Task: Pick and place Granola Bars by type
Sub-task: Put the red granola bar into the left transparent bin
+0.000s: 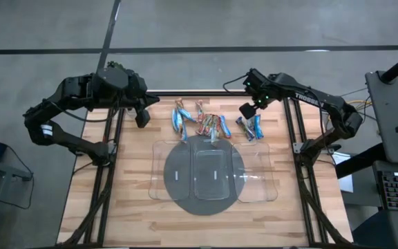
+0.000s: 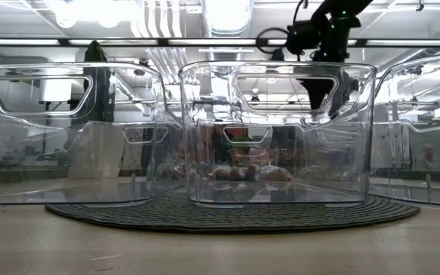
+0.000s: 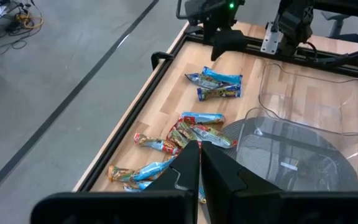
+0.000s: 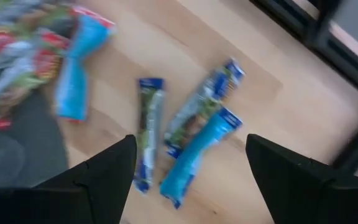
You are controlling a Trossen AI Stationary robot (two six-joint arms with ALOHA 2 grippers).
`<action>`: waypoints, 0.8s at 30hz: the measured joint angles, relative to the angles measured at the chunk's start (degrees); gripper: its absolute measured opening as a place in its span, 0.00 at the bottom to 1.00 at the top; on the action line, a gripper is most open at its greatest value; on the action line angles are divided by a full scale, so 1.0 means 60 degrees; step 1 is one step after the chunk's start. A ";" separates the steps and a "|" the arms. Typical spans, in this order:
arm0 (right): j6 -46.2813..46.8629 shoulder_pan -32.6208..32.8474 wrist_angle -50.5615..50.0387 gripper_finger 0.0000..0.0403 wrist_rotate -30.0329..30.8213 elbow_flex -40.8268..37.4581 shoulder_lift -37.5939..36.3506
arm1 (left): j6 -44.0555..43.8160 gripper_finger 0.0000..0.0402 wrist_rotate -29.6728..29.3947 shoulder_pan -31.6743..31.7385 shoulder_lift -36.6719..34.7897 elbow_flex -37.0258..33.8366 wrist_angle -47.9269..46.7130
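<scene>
The right gripper (image 4: 188, 165) hangs wide open over 3 slim blue foil-wrapped granola bars (image 4: 194, 134) on the wooden bench (image 1: 126, 200), just beyond the clear plastic trays (image 1: 213, 173). A pick is starting; next it likely must lower onto 1 bar. The left gripper (image 3: 199, 163) waits pinched together.

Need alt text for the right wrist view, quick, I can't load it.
The right pincer, open, hovers above three slim blue foil-wrapped granola bars lying close together on the light wooden table. More red and blue bars lie in a pile beside them.
</scene>
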 joint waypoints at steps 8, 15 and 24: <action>-0.1095 0.0594 0.1702 0.73 -0.1852 0.0712 0.0000 | 0.0000 0.00 0.0000 0.0002 0.0036 0.0000 0.0002; -0.0029 0.0682 0.2264 0.73 -0.1881 0.0780 0.0112 | -0.0127 0.00 0.0000 0.0000 0.0036 0.0000 0.0002; 0.0882 0.0944 0.2194 0.73 -0.1881 0.0771 0.1359 | -0.0175 0.00 0.0000 0.0001 0.0058 0.0000 0.0002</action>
